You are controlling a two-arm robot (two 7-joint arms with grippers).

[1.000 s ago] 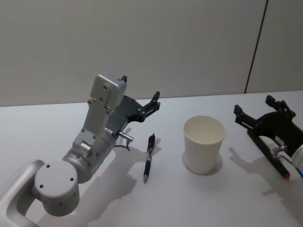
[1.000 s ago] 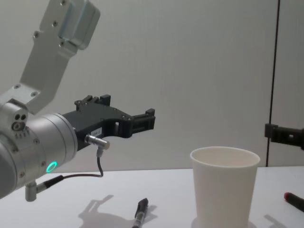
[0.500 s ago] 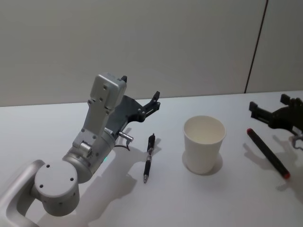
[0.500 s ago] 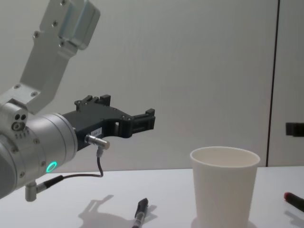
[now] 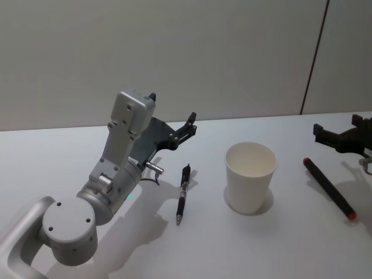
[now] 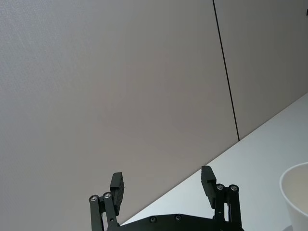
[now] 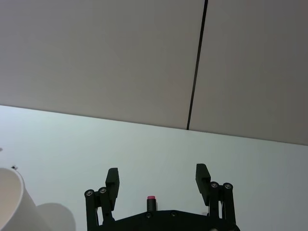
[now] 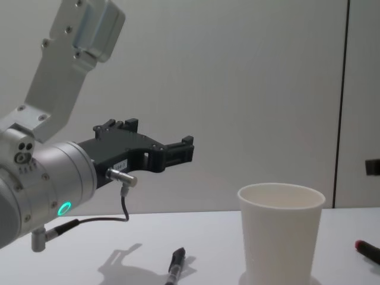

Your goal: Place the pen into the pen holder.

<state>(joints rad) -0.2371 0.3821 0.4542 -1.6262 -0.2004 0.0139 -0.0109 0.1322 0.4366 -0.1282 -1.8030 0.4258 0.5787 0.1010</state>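
Observation:
Left of the pen holder, a white paper cup [image 5: 250, 177] [image 8: 279, 233], a black pen [image 5: 182, 193] [image 8: 176, 265] lies flat on the table. A second black pen with a red end [image 5: 329, 188] [image 8: 368, 250] lies to the cup's right. My left gripper [image 5: 172, 107] [image 8: 178, 151] [image 6: 162, 183] hovers open and empty above and behind the first pen. At the right edge my right gripper [image 5: 336, 124] [image 7: 157, 177] hangs open above the far end of the red-ended pen [image 7: 151, 198], apart from it. The cup's rim [image 6: 296, 192] and wall [image 7: 12, 204] show in the wrist views.
The white table [image 5: 279, 244] ends at a grey wall with a dark vertical seam [image 5: 314, 58]. My left arm's large silver links [image 5: 110, 180] fill the near left of the table.
My right gripper has moved away from the red-ended pen and drawn back to the right, open and empty. That pen still lies where it was. The left arm has not moved.

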